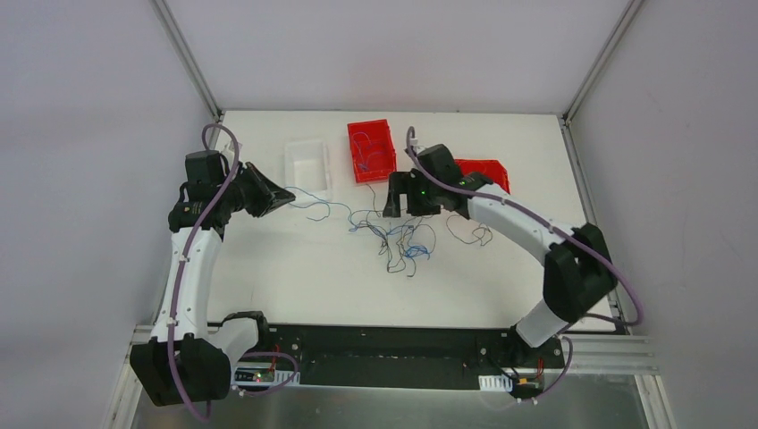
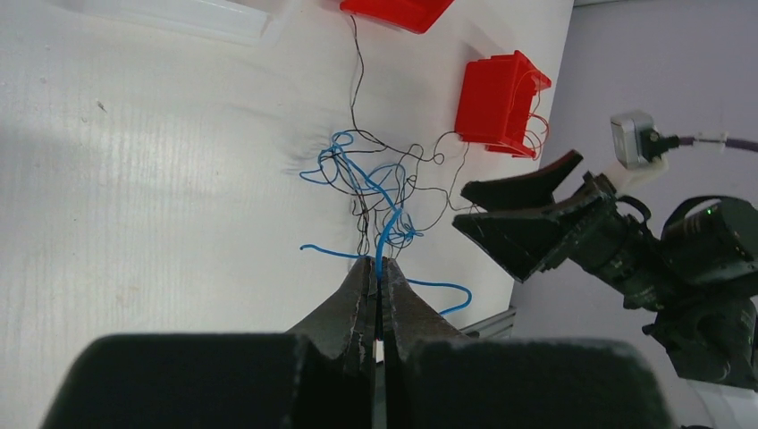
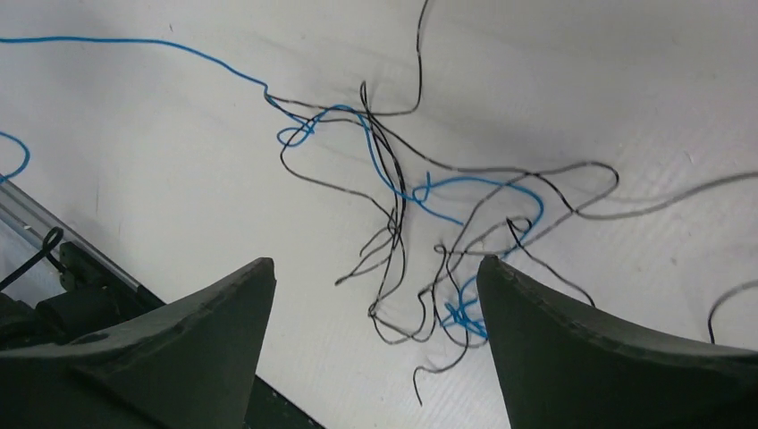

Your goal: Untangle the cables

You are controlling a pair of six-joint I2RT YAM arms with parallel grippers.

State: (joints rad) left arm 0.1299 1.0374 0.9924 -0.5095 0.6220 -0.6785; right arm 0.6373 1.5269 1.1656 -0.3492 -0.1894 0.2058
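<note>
Cables (image 1: 402, 239): blue-and-black tangle on the table (image 1: 295, 286), between both arms.
Left gripper (image 2: 377, 271): pinched shut on one blue strand (image 2: 384, 234).
Right gripper (image 3: 375, 268): jaws spread wide, empty, above the tangle.
Advice: grab a single black strand, then part gently.

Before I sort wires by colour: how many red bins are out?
2. Middle bin at the far side; right bin beside it, partly behind the right arm. No others visible.
</note>
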